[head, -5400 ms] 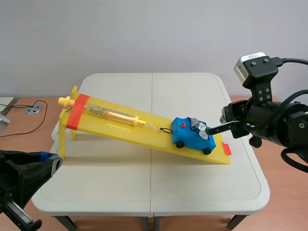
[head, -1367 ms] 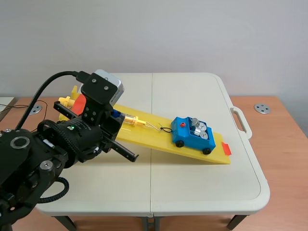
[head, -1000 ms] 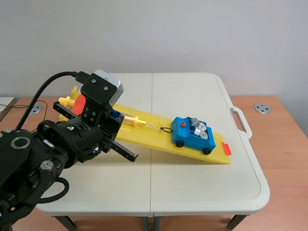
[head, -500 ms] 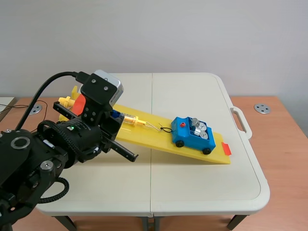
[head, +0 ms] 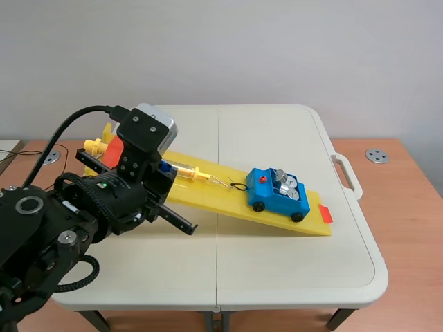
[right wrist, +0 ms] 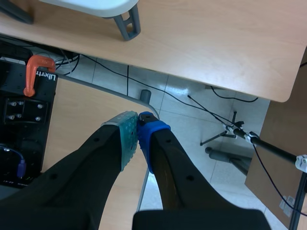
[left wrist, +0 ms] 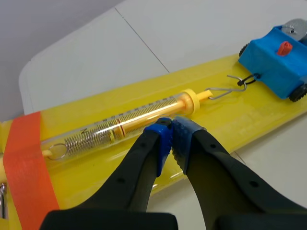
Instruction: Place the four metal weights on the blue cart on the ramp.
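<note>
Apparently 4 metal weights (head: 285, 183) inside blue cart (head: 267, 198), 4 o'clock end of ramp (head: 220, 197): dense, smooth; grip round flanks. Both clenched, empty: left tool (left wrist: 171, 132), right tool (right wrist: 138, 126).

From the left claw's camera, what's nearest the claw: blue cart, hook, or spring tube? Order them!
1. Spring tube, just ahead of the left claw tips.
2. Hook, farther along the ramp.
3. Blue cart, farthest, beyond the hook.
</note>
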`<state>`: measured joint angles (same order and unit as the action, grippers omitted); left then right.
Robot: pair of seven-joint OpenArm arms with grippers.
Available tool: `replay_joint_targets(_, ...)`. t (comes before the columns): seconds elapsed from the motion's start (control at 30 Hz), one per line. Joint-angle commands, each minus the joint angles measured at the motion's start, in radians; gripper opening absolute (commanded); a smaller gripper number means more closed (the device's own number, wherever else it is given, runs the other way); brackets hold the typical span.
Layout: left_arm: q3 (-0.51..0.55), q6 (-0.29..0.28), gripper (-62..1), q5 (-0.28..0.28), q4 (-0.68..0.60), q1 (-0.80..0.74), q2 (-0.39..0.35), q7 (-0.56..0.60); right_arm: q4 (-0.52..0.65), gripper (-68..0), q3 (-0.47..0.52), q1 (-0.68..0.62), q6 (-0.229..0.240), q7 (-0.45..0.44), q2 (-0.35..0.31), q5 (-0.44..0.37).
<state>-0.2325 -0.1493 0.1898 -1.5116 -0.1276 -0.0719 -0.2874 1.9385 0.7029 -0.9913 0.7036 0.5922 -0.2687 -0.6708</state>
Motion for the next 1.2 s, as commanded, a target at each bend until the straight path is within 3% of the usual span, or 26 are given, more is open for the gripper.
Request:
replay_joint_targets(0.0, 0.023, 0.050, -58.2, -0.050, -0.143, 0.013, 0.015, 0.081, 0.108, -63.5, 0.040, 0.041, 0.031, -0.093, -0.023, -0.071)
replay_joint_targets(0.17, 0.023, 0.046, -55.1, -0.082, -0.266, -0.048, -0.025, 0.020, 0.108, -56.7, 0.034, 0.129, 0.031, -0.093, -0.039, -0.072)
replay_joint_targets(0.37, 0.024, 0.047, -35.7, -0.123, -0.415, -0.182, -0.097, -0.028, 0.108, -39.1, 0.003, 0.240, 0.031, -0.093, -0.061, -0.078)
replay_joint_targets(0.57, 0.034, 0.048, -15.0, -0.126, -0.566, -0.359, -0.129, -0.024, 0.108, -23.8, -0.072, 0.317, 0.031, -0.111, -0.061, -0.078)
replay_joint_targets(0.77, 0.039, 0.050, 1.0, -0.177, -0.667, -0.504, -0.129, -0.024, 0.106, -9.3, -0.182, 0.373, 0.026, -0.214, -0.060, -0.074)
replay_joint_targets(0.9, 0.040, 0.073, 1.4, -0.179, -0.680, -0.550, -0.129, -0.024, 0.106, -2.1, -0.257, 0.406, -0.032, -0.230, -0.058, -0.042)
replay_joint_targets(1.17, 0.044, 0.099, 1.4, -0.179, -0.680, -0.570, -0.129, -0.024, 0.104, -1.6, -0.379, 0.432, -0.098, -0.286, -0.055, 0.058)
